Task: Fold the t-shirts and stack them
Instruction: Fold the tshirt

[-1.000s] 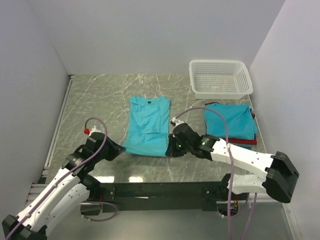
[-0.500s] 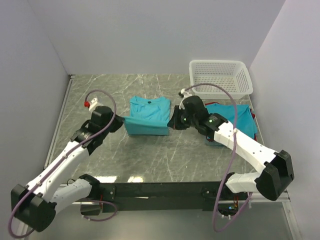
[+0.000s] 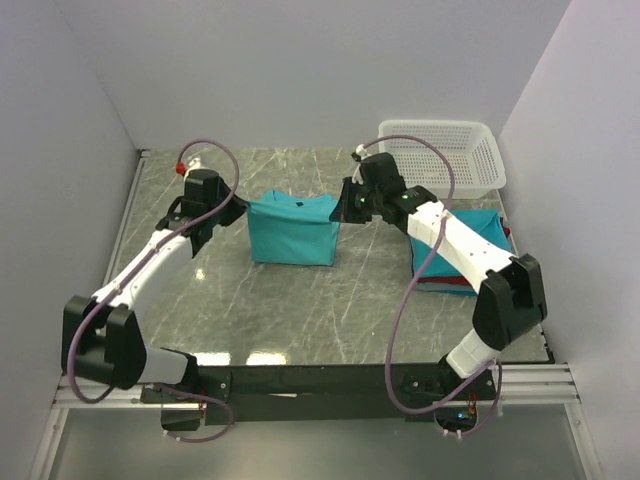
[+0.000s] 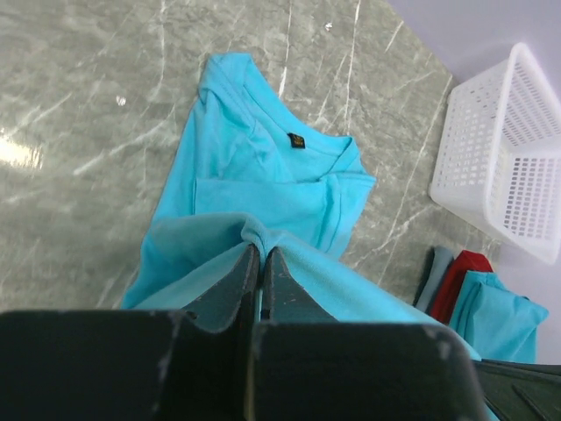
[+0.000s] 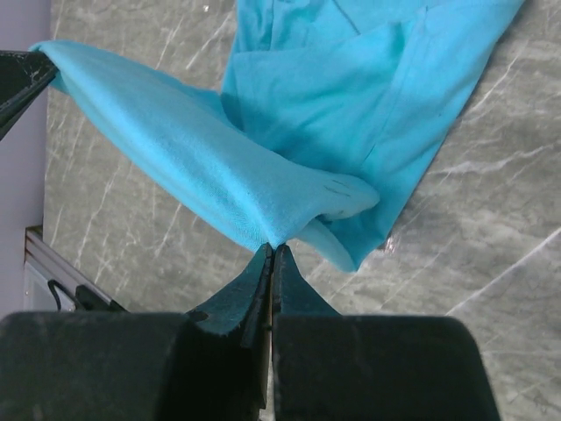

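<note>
Now, on the grey marble table (image 3: 300, 320), a teal shirt (image 3: 292, 235) lies toward the middle of the far edge, its lower half lifted over the collar half. A white basket (image 3: 440, 155) fills the far right corner, and a stack of folded shirts (image 3: 490, 230), teal over red, lies along the right edge beside it. The left gripper (image 4: 260, 254) and right gripper (image 5: 271, 253) are each clenched on a hem corner, with the cloth stretched between them. This looks like the half-fold; next the hem wants lowering level onto the shoulders, then letting go. A second ago the shirt lay full length, with both grippers at its near end.
</note>
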You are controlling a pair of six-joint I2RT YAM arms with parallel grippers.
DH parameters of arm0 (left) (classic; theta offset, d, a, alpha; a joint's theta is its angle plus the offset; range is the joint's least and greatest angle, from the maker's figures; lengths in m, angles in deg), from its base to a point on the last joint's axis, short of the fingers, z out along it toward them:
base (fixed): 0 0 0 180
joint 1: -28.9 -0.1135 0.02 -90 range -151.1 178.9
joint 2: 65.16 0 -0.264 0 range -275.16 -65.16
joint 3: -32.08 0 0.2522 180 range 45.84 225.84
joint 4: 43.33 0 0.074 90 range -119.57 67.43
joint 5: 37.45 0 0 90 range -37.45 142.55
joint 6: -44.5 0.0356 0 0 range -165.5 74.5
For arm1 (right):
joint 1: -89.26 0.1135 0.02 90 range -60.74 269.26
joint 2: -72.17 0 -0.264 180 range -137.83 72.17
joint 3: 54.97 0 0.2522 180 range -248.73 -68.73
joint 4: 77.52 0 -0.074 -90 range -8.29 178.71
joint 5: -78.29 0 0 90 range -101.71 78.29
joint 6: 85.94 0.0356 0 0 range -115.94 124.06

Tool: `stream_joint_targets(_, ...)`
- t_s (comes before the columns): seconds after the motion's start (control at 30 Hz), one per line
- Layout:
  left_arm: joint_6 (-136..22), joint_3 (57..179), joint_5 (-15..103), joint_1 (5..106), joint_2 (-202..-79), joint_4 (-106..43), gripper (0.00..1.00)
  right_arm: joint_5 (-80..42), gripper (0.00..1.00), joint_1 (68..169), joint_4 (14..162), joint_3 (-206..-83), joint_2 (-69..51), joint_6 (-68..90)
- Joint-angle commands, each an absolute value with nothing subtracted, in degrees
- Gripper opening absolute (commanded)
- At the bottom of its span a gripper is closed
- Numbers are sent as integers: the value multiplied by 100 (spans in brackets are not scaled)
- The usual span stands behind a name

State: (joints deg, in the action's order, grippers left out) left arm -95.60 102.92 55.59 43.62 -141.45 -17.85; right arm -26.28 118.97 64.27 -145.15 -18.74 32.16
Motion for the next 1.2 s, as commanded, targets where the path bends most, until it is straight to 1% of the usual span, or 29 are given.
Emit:
stream_joint_targets(0.0,-9252,10797,5299,4147,-14486,-2254,0,-2727,0,11774,6305,-14949,-2081,3156)
stream_joint_targets(0.03,-9208,10850,5107,4120,-14574,-2298,0,-2675,0,11739,6357,-14976,-2177,3174)
stream_joint_targets(0.13,-9155,11105,5009,4041,-14952,-2307,0,-2656,0,11660,6349,-15160,-2371,3174)
stream_joint_targets(0.3,-9120,11457,4693,3945,-15515,-2342,0,-2972,0,11484,6331,-15468,-2846,3201)
stream_joint_targets(0.77,-8997,12291,4306,3786,-17008,-2807,0,-3474,0,10992,6709,-16162,-4041,3324)
stream_joint_targets(1.07,-8979,13091,3595,3716,-18142,-2913,0,-3887,0,10596,6604,-17173,-5315,3262)
stream_joint_targets(1.13,-8997,13214,3506,3707,-18319,-2913,1,-3940,5,10543,6517,-17480,-5640,3262)
stream_joint_targets(1.17,-8979,13328,3392,3707,-18432,-2913,6,-3975,9,10508,6481,-17586,-5737,3236)
